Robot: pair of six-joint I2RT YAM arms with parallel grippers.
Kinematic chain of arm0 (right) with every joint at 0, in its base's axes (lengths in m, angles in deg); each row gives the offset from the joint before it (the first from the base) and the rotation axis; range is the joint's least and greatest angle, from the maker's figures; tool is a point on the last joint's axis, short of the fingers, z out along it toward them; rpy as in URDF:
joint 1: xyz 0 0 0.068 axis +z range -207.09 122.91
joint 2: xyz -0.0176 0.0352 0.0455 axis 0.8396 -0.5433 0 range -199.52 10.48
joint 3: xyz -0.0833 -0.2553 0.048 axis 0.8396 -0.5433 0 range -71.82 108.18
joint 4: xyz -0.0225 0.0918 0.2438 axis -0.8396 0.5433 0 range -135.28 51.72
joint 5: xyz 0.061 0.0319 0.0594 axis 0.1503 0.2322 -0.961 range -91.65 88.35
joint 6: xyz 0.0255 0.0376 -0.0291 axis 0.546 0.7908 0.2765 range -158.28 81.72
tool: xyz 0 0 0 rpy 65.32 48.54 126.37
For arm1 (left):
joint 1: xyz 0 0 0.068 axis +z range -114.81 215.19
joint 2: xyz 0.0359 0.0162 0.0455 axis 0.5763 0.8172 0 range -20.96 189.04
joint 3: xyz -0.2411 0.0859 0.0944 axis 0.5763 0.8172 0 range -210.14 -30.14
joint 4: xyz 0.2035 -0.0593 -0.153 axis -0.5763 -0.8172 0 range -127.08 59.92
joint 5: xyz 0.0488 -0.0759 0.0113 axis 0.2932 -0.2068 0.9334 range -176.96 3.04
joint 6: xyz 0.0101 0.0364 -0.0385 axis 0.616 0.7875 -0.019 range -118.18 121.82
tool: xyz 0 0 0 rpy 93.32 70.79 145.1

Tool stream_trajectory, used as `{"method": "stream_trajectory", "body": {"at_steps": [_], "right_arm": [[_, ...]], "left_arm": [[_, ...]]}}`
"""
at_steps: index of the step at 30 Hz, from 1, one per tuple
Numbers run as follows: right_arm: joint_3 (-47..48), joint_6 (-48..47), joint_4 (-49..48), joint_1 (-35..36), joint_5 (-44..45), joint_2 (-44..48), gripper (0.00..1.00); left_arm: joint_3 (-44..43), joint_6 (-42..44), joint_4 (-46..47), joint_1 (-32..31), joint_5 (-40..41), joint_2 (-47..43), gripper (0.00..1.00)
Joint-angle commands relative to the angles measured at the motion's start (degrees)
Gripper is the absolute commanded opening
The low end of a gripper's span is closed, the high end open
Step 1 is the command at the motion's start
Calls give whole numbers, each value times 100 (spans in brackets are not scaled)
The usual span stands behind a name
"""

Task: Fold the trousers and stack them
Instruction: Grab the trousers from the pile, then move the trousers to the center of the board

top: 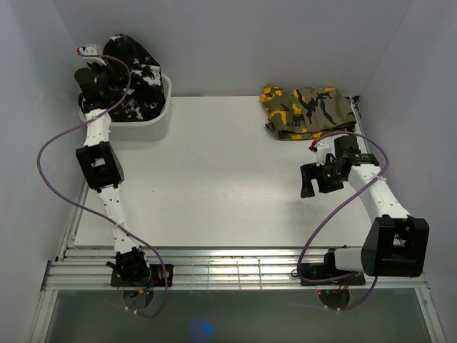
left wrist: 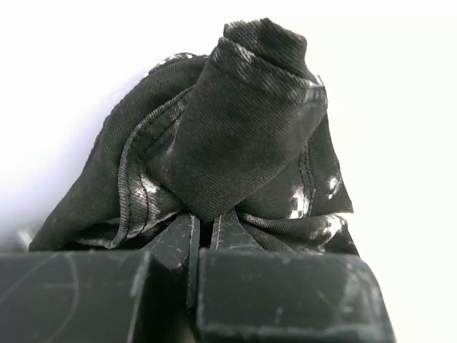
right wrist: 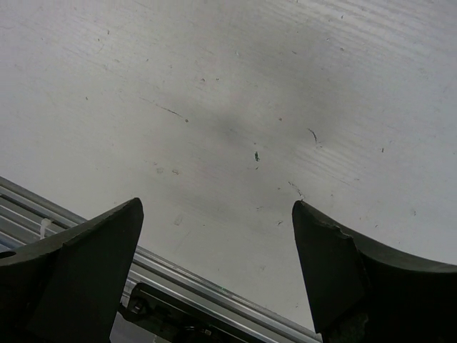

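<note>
The trousers [top: 137,63], black with white splotches, hang from my left gripper over a white bin [top: 161,118] at the table's back left corner. My left gripper [top: 96,80] is raised high above the table. In the left wrist view its fingers [left wrist: 178,239] are pinched together on a bunched fold of the trousers [left wrist: 243,128], which rises above the left gripper [left wrist: 203,223]. My right gripper [top: 315,179] hovers over the right side of the table, away from the trousers. In the right wrist view the right gripper [right wrist: 218,209] is open with only bare tabletop between its fingers.
A folded olive camouflage garment [top: 307,111] with orange and black patches lies at the back right. White walls enclose the table at the back and on both sides. A metal rail [top: 235,263] runs along the near edge by the arm bases.
</note>
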Motion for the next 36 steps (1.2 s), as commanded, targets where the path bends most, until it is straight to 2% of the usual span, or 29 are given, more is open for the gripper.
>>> {"method": "stream_trajectory", "body": {"at_steps": [1,3,5,7,9,11,14,19,22,23,25,26,28,29,30,32,33,35,36], "right_arm": [[215,30,-154,6,-201,375,90],[188,21,-181,6,-201,481,90],[206,12,-181,6,-245,700,90],[162,12,-199,6,-315,928,90],[109,-14,-234,6,-342,1148,90],[109,-23,-260,-3,-403,1281,90],[57,-23,-321,6,-772,1421,90],[-111,-111,-418,6,-1544,1615,90],[-32,-190,-453,6,-1810,1668,90],[21,-208,-445,6,-1810,1668,90],[152,-312,-401,6,-1679,1633,90],[197,-348,-349,6,-1600,1607,90],[311,-436,-269,6,-1302,1589,90],[363,-454,-208,-3,-1213,1589,90],[408,-497,-68,-12,-1090,1606,90],[539,-463,3,6,-906,1694,90],[583,-445,21,-194,-748,1755,90],[767,-427,82,-458,-667,1765,90],[820,-445,187,-547,-693,1747,90]], "left_arm": [[-516,842,1458,-137,179,-1796,0],[-586,1175,1642,-268,275,-2164,0],[-902,1903,1792,-470,293,-2595,0],[-842,2659,2064,-857,521,-3272,0],[-702,2786,2109,-1156,566,-3930,0],[-219,2716,2091,-1244,583,-4546,0],[806,2066,1775,-1271,269,-5520,0],[2021,1049,1275,-1297,-127,-6165,0],[2785,546,1125,-1324,-1145,-6620,0],[3354,336,1116,-1385,-1487,-6718,0],[4007,394,888,-1787,-1955,-7069,0],[4628,804,731,-1929,-2000,-7175,0],[5141,1743,-137,-2456,-2149,-7343,0],[5387,2323,-454,-2640,-2159,-7483,0],[5834,3373,-1127,-2999,-2229,-7519,0],[6074,4363,-1878,-3387,-2003,-7484,0],[6258,4733,-2160,-3720,-1905,-7354,0],[6330,4737,-2356,-4047,-1721,-7056,0],[6313,4745,-2504,-4492,-1615,-6923,0]]}}
